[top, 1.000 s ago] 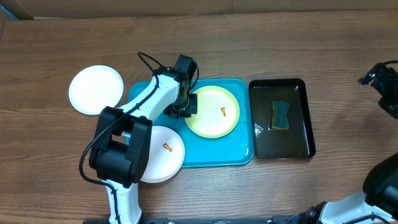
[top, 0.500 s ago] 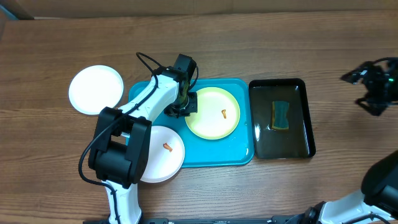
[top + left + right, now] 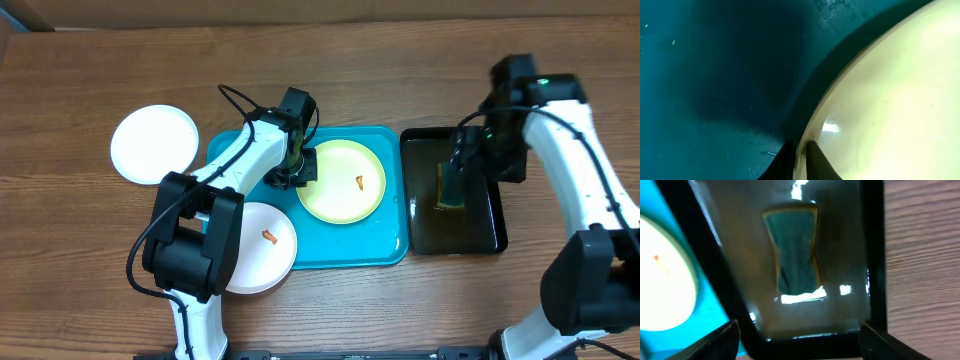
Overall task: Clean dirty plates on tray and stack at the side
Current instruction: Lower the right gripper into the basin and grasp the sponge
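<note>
The pale yellow-green round plate (image 3: 342, 180) is lying on the turquoise plastic tray (image 3: 390, 250), its rim pinched in the left claw (image 3: 799, 161). The right claw (image 3: 462, 165), fingers apart, is just arriving over the teal sponge (image 3: 796, 250) in the black tray (image 3: 490, 235), likely readying a scrub.

left fingers (image 3: 782, 165) pinched nearly together | right fingers (image 3: 720, 342) spread wide, pointing down
</note>
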`<action>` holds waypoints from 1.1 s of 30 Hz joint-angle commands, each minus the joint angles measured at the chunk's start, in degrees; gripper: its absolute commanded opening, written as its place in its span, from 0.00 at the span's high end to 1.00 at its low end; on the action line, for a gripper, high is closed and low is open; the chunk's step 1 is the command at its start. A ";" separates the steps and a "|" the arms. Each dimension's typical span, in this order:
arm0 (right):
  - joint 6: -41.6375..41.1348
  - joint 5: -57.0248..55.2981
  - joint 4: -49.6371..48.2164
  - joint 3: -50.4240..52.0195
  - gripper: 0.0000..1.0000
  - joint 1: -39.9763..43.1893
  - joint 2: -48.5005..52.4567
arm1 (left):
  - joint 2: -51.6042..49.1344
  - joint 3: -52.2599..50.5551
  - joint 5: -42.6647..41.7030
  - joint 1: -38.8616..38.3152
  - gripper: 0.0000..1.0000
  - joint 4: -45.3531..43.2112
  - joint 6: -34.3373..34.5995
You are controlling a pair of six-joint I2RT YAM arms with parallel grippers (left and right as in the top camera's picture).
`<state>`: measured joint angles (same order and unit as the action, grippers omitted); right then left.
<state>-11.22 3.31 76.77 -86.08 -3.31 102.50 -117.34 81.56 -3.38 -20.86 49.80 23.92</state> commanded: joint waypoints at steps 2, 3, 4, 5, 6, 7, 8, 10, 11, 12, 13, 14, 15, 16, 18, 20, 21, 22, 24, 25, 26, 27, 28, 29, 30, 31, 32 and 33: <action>-3.87 -4.74 -4.98 6.78 0.23 -3.19 -0.70 | -0.33 -0.79 1.46 0.63 0.89 0.31 0.98; -3.89 -4.74 -6.60 8.44 0.23 -3.89 -0.70 | -0.33 -0.79 1.44 0.63 0.89 0.28 0.98; -3.87 -4.74 -8.61 10.54 0.24 -4.76 -0.70 | -0.33 -0.79 1.44 0.63 0.89 0.28 0.98; -3.87 -4.74 -10.29 12.13 0.25 -5.38 -0.70 | -0.33 -0.79 1.46 0.63 0.89 0.28 0.98; -3.82 -4.81 -12.63 14.23 0.25 -6.03 -0.70 | -0.33 -0.79 1.44 0.63 0.89 0.28 0.98; -3.85 -5.01 -15.04 16.15 0.24 -6.56 -0.70 | -0.33 -0.79 1.44 0.63 0.88 0.31 0.98; -3.82 -5.33 -17.25 17.86 0.24 -6.91 -0.70 | -0.33 -0.79 1.42 0.63 0.89 0.33 0.98; -3.85 -6.14 -21.79 21.33 0.22 -7.30 -0.70 | -0.33 -0.79 1.44 0.61 0.89 0.61 0.96; -3.85 -6.25 -24.24 23.26 0.14 -7.34 -0.70 | -0.33 -0.79 1.44 0.59 0.89 0.96 0.96; -3.89 -6.25 -25.55 24.30 0.13 -7.34 -0.70 | -0.33 -0.79 1.44 0.59 0.88 1.16 0.98; -3.87 -6.25 -26.62 25.14 0.13 -7.34 -0.70 | -0.33 -0.79 1.44 0.59 0.89 1.20 0.96; -3.87 -6.25 -27.30 25.68 0.14 -7.34 -0.70 | -0.33 -0.79 1.44 0.59 0.89 1.20 0.96; -3.87 -6.25 -27.69 25.99 0.24 -7.34 -0.70 | -0.33 -0.79 1.44 0.59 0.89 1.16 0.98; -3.85 -6.25 -27.67 26.03 0.36 -7.34 -0.70 | -0.33 -0.79 1.44 0.59 0.89 1.14 0.96; -3.85 -6.21 -27.67 26.01 0.85 -7.34 -0.70 | -0.33 -0.79 1.44 0.59 0.89 1.09 0.98; -3.80 -6.23 -27.52 25.97 0.96 -7.34 -0.70 | -0.33 -0.79 1.44 0.59 0.89 1.11 0.96; -3.80 -6.23 -27.04 25.77 0.96 -7.34 -0.72 | -0.33 -0.79 1.44 0.59 0.89 1.14 0.98; -3.80 -6.23 -25.94 25.07 0.96 -7.32 -0.72 | -0.33 -0.79 1.44 0.59 0.89 1.16 0.96; -3.82 -6.23 -23.61 23.08 0.88 -7.06 -0.72 | -0.33 -0.79 1.44 0.59 0.88 1.18 0.96; -3.82 -6.23 -22.38 21.81 0.63 -7.06 -0.72 | -0.33 -0.79 1.44 0.59 0.87 1.18 0.96; -3.80 -6.25 -21.46 20.55 0.42 -7.06 -0.72 | -0.33 -0.79 1.44 0.59 0.87 1.18 0.96; -3.80 -6.25 -20.94 19.50 0.34 -7.06 -0.72 | -0.33 -0.79 1.44 0.59 0.86 1.18 0.96; -3.80 -6.25 -20.90 18.62 0.26 -7.06 -0.72 | -0.33 -0.79 1.44 0.59 0.85 1.16 0.96; -3.80 -6.27 -21.22 17.90 0.20 -7.06 -0.72 | -0.33 -0.79 1.44 0.59 0.85 1.16 0.96; -3.78 -6.54 -22.34 17.66 0.16 -7.06 -0.72 | -0.33 -0.79 1.44 0.59 0.85 1.14 0.96; -3.80 -7.06 -23.26 17.66 0.13 -7.06 -0.72 | -0.33 -0.79 1.44 0.59 0.85 1.14 0.96; -3.80 -8.04 -24.13 17.68 0.12 -7.06 -0.70 | -0.33 -0.79 1.44 0.59 0.85 1.14 0.96; -3.80 -9.31 -25.29 17.86 0.12 -7.06 -0.70 | -0.33 -0.79 1.44 0.59 0.85 1.16 0.96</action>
<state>-14.92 -3.01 52.84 -67.20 -10.55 102.48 -117.34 81.34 -3.14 -20.86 50.81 24.08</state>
